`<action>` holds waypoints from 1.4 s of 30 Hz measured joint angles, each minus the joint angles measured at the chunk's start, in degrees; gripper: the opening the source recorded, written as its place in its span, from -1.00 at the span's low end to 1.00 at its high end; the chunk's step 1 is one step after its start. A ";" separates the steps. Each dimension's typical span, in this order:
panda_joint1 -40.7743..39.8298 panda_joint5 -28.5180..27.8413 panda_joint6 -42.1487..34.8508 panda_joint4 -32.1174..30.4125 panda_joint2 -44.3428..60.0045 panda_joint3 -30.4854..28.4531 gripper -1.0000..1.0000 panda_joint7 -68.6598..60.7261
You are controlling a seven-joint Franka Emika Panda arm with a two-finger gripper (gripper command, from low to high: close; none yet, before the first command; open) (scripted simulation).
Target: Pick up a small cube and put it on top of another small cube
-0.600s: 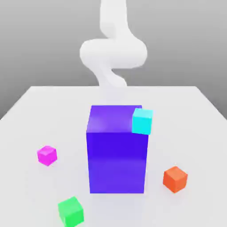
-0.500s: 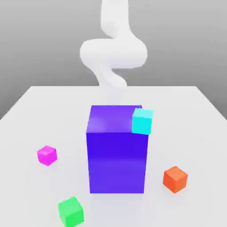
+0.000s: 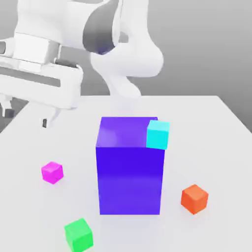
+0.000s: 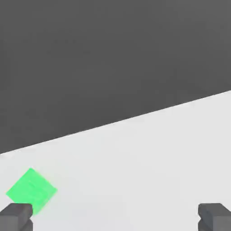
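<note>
Gripper [image 3: 25, 114] spread wide and empty, hung above table [image 3: 216, 123] at about 10 o'clock from tall blue-violet block [image 3: 129, 172]; small magenta-pink cube [image 3: 52, 172] at block's 9 o'clock, judged light, rigid, smooth-faced, best pinched across two opposite flat sides at mid-height.

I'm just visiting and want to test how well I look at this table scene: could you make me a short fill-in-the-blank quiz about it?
1. The tall blue block stands in the middle of the white table, and a small ____ cube sits by its top corner.
2. The gripper has its two fingers ____, with nothing between them.
3. The pink cube lies on the exterior view's ____ side of the block.
4. The hand view shows the ____ cube.

Missing words: cyan; open; left; green
</note>
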 joint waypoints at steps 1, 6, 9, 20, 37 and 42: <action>-0.82 -0.17 1.07 -1.14 1.30 -0.93 0.00 -0.42; -4.09 0.45 6.54 -6.90 7.79 -6.03 0.00 -3.62; -5.10 3.11 9.96 -10.43 11.68 -9.31 0.00 -7.16; -15.21 29.61 22.78 -10.81 28.02 3.93 0.00 -26.99; -15.27 22.90 20.59 -11.56 25.03 2.23 -1.00 -22.03; -16.42 12.91 14.71 -13.31 17.44 0.03 -1.00 -15.30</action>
